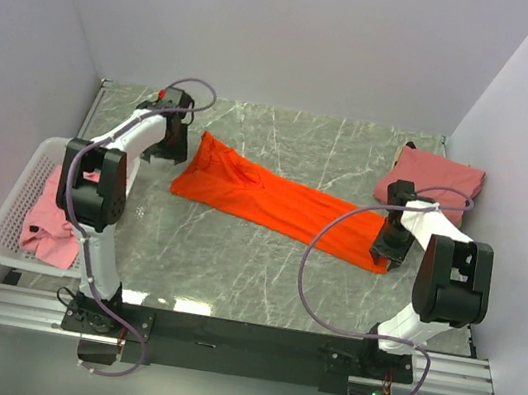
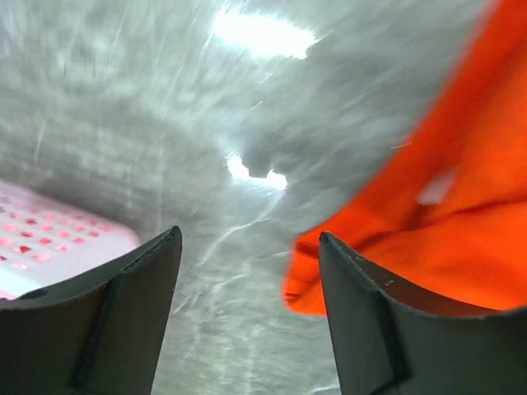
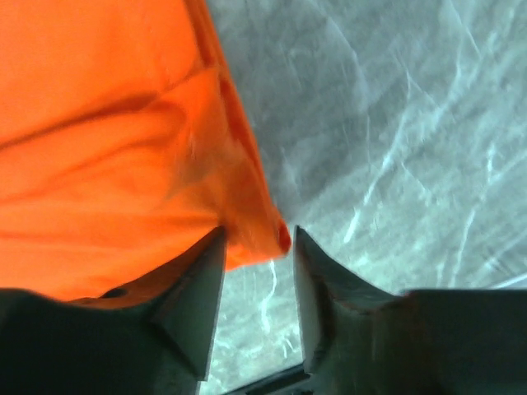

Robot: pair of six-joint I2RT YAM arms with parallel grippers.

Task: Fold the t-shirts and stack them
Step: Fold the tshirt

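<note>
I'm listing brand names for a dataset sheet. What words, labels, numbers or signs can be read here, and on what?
None can be read. The orange t-shirt, the folded salmon-pink t-shirt, the lighter pink t-shirt and the white basket show no print.
A pale patch on the orange shirt, seen from the left wrist, may be a tag but is too blurred to read.

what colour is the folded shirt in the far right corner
Salmon-pink shirt; top external view shows it best.
</note>
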